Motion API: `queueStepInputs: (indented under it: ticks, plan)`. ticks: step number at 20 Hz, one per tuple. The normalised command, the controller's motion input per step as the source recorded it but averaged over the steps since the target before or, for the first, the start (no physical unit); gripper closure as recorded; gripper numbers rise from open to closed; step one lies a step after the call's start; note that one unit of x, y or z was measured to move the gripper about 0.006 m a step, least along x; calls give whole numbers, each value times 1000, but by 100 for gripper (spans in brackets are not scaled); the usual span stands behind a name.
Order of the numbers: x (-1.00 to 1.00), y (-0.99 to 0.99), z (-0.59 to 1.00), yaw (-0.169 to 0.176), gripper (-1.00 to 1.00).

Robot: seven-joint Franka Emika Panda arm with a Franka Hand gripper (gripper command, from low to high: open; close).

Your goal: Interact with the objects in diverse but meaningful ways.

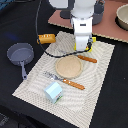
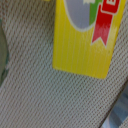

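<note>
The yellow box with a red label (image 2: 82,37) fills much of the wrist view, lying flat on the woven placemat (image 2: 35,95). In the exterior view my gripper (image 1: 83,44) hangs right over that yellow box (image 1: 91,44), and only the box's yellow edges show beside the hand. No fingers appear in either view, so I cannot tell whether they are open or shut. The golden-brown bread loaf (image 1: 46,38) lies at the mat's far corner toward the exterior view's left. The pale blue-and-white milk carton (image 1: 53,91) stands near the mat's front edge.
A round tan board (image 1: 68,66) sits mid-mat, with an orange-handled knife (image 1: 86,58) and fork (image 1: 65,81) on either side of it. A grey pan (image 1: 20,54) lies off the mat on the left. A grey pot (image 1: 97,12) and a bowl (image 1: 122,15) stand behind.
</note>
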Motion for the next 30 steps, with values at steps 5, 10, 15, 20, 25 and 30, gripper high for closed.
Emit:
queueStepInputs:
  ticks: [5, 10, 15, 20, 25, 30]
  plan:
    - [237, 0, -49, 0, 100]
    - [233, 0, -31, 0, 100]
    - [213, 0, -27, 0, 100]
    - [217, 0, -11, 0, 100]
    - [179, 0, -2, 0, 100]
    - [-43, -2, 771, -40, 100]
